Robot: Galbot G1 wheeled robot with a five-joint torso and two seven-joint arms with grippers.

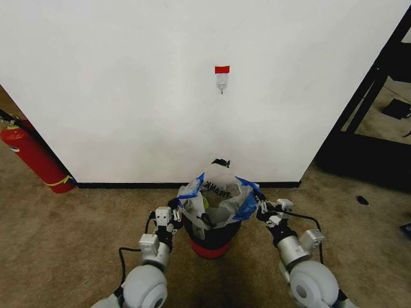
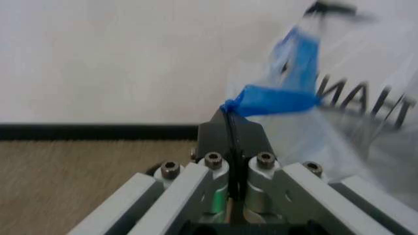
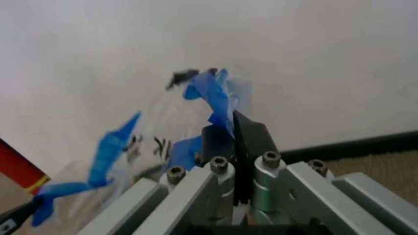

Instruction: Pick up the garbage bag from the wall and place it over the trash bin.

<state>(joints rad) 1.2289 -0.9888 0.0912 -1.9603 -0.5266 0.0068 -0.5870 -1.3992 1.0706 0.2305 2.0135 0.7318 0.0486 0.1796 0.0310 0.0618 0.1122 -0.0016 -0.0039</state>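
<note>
Head view. The trash bin (image 1: pixel 210 242) stands on the carpet (image 1: pixel 77 237) just in front of the wall (image 1: pixel 128 83), directly below a small white hook (image 1: pixel 221 82) topped by a red tape strip (image 1: pixel 221 69). The garbage bag (image 1: pixel 218 196) sits over the bin's mouth, its blue-edged rim spread to either side and its white plastic rising above the bin; a small dark scrap (image 1: pixel 220 162) shows at the bag's top. The bag covers the bin's upper part, so only the black mesh lower body and red base band can be seen.

The left gripper (image 1: pixel 176 206) is at the bin's left side and the right gripper (image 1: pixel 259 204) at its right side, each touching the bag's rim. In the left wrist view the left gripper (image 2: pixel 230 120) has its fingers pressed together, pinching a blue strip of the bag (image 2: pixel 339 112). In the right wrist view the right gripper (image 3: pixel 233 128) likewise pinches blue bag edge (image 3: pixel 216 100) between closed fingers.

A red fire extinguisher (image 1: pixel 35 157) leans by the wall well to the left of the bin, cut off at the frame edge. A black frame (image 1: pixel 369 90) stands to the bin's right, beyond the wall's end. Open carpet lies on both sides of the bin. The bin's inside is hidden by the bag.
</note>
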